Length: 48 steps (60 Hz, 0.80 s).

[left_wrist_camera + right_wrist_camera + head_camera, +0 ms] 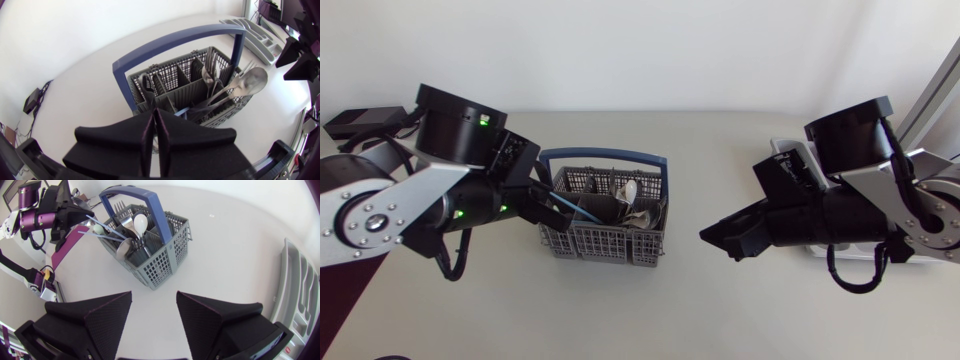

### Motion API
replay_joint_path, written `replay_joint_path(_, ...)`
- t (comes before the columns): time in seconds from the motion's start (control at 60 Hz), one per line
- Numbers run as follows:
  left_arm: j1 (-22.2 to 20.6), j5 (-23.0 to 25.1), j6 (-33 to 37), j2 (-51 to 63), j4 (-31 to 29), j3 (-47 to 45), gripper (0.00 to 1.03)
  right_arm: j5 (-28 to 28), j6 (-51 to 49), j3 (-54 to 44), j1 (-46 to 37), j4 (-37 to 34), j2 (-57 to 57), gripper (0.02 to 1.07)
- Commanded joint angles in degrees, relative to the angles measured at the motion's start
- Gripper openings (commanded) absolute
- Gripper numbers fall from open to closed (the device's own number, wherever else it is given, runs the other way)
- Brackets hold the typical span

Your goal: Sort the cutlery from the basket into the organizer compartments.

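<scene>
Left hand [154, 116] is clamped on a blue handle [566, 203] at the left rim of the basket [605, 243]. Spoons [250, 82] stand inside it. Right hand [154, 296] gapes open, well right of the basket; the organizer [252, 35] lies farther right.

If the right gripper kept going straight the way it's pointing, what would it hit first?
Most likely the grey basket. The right gripper, open, points across the table at the basket's mesh side wall. Height is hard to judge, so it could pass over the rim instead.
</scene>
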Motion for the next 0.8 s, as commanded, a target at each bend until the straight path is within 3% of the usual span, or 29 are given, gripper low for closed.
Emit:
replay_joint_path(0.0, -0.9, -2.3, 2.8, -4.4, 1.4, -1.5, 0.04, -0.4, -1.1, -1.4, 0.7, -0.1, -0.6, 0.68)
replay_joint_path(0.217, -3.6, -4.3, 5.0, -9.5, -0.6, 1.1, 0.04, -0.3, -1.1, -1.3, 1.4, -0.1, -0.6, 0.68)
replay_joint_path(0.383, -3.2, -4.1, 5.2, -11.5, -4.5, 6.6, 0.04, -0.3, -1.3, -1.3, 2.0, -0.1, -0.6, 0.68)
replay_joint_path(0.667, -2.7, -2.9, 4.5, -16.8, -4.0, 11.2, 0.04, 0.7, -3.4, -1.0, 3.2, 0.1, -2.6, 0.68)
replay_joint_path(0.783, -0.8, -0.5, 2.3, -19.1, -2.8, 12.9, 0.04, 2.7, -5.8, -1.0, 4.7, 0.6, -6.4, 0.78)
